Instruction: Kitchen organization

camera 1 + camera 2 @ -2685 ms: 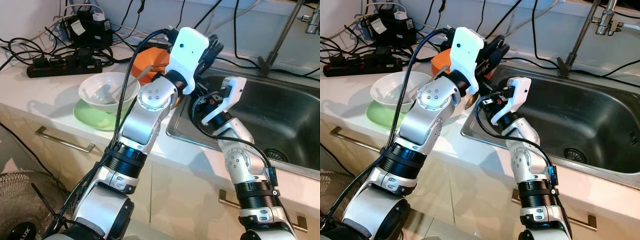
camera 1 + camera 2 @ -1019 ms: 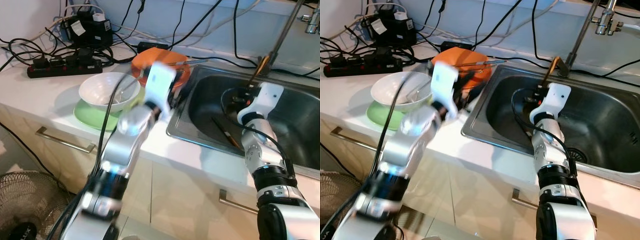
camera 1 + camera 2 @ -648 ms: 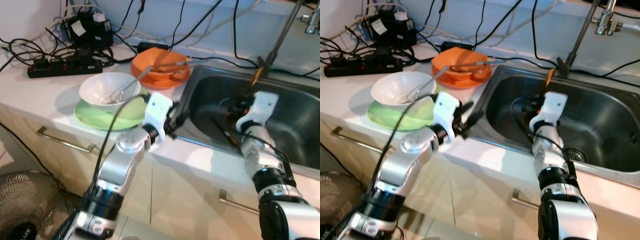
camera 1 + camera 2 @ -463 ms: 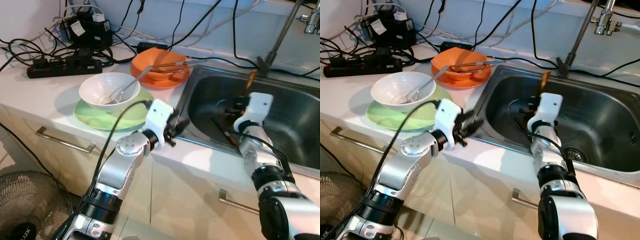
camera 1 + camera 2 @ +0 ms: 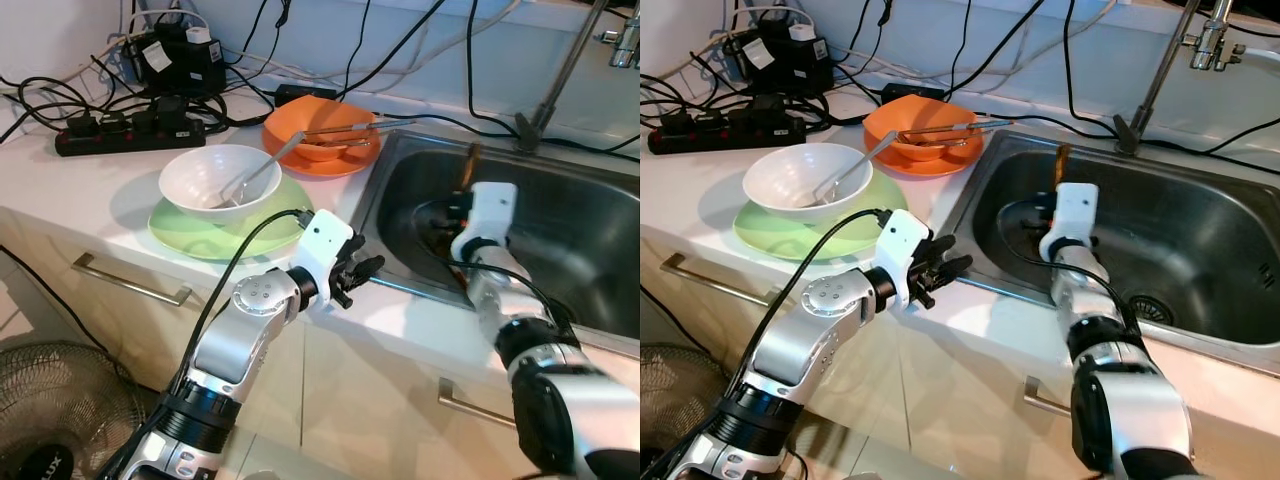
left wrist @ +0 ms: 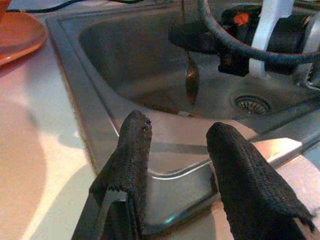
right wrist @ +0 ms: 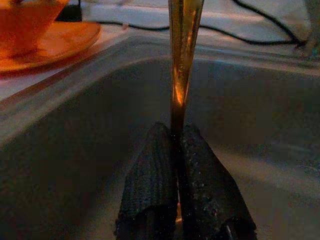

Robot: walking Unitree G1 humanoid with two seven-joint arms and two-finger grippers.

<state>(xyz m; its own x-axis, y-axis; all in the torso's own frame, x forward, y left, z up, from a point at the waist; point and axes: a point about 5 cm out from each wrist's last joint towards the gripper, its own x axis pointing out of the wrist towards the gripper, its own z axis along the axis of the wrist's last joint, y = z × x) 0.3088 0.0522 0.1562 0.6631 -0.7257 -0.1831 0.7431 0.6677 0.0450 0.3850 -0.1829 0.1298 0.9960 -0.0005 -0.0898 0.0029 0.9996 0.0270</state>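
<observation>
Over the sink point(image 5: 590, 240), the right gripper point(image 7: 177, 145) pinches a thin, stiff, likely slippery spoon point(image 7: 183, 45) by its handle, while the left gripper point(image 6: 177, 145), fingers apart, hovers empty at the near rim.

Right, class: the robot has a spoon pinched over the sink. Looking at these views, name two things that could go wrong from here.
1. The right gripper pinches only a short stretch of the thin spoon, which stands upright between its fingers; it may pivot or slip and drop into the sink.
2. The left gripper hangs open right at the sink's edge, close to the right arm's cable; if both arms move, they might collide or snag.
</observation>
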